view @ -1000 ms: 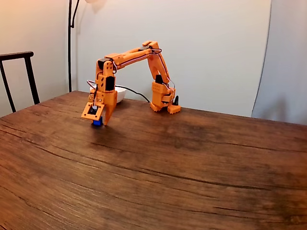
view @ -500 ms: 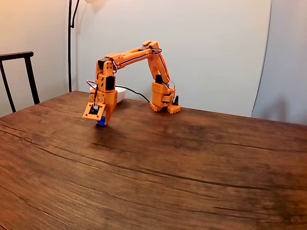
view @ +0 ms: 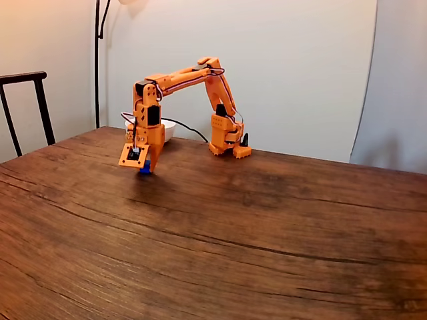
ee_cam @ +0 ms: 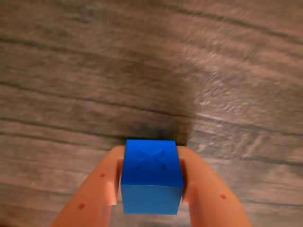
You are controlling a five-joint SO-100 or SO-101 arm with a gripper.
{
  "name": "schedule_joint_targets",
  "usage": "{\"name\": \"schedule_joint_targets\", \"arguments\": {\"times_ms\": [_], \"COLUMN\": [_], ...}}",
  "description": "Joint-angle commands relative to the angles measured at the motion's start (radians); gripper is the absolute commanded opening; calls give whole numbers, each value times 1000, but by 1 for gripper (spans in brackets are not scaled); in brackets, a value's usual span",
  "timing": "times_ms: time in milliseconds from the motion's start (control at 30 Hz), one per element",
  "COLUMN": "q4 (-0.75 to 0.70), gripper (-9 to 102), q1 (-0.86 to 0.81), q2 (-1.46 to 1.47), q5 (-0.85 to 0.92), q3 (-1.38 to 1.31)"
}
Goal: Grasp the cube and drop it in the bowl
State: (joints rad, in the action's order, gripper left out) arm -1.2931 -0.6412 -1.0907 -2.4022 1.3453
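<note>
The orange gripper has its fingers clamped on the blue cube, still resting on the wooden table, and a loose pinch could let it slip before reaching the white bowl behind the arm.

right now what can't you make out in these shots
- Bowl: fixed view, mostly hidden behind the arm; its inside cannot be seen.
- Cube: fixed view, too small to show any gap above the table.
- Tool: wrist view, cut off by the bottom edge; the cube covers its inner faces.
- Table: wrist view, grain blurred.
</note>
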Motion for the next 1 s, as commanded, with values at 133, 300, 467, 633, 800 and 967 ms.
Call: {"name": "schedule_joint_targets", "arguments": {"times_ms": [133, 300, 467, 633, 800, 967], "q4": [-156, -267, -365, -434, -463, -463], "gripper": [9, 9, 9, 9, 9, 9], "q1": [-6, -28, -44, -92, -160, -236], "q2": [-26, -26, -38, -140, -281, -431], "q5": [-2, -2, -3, -18, -44, -44], "q3": [-267, -423, -537, -563, -545, -408]}}
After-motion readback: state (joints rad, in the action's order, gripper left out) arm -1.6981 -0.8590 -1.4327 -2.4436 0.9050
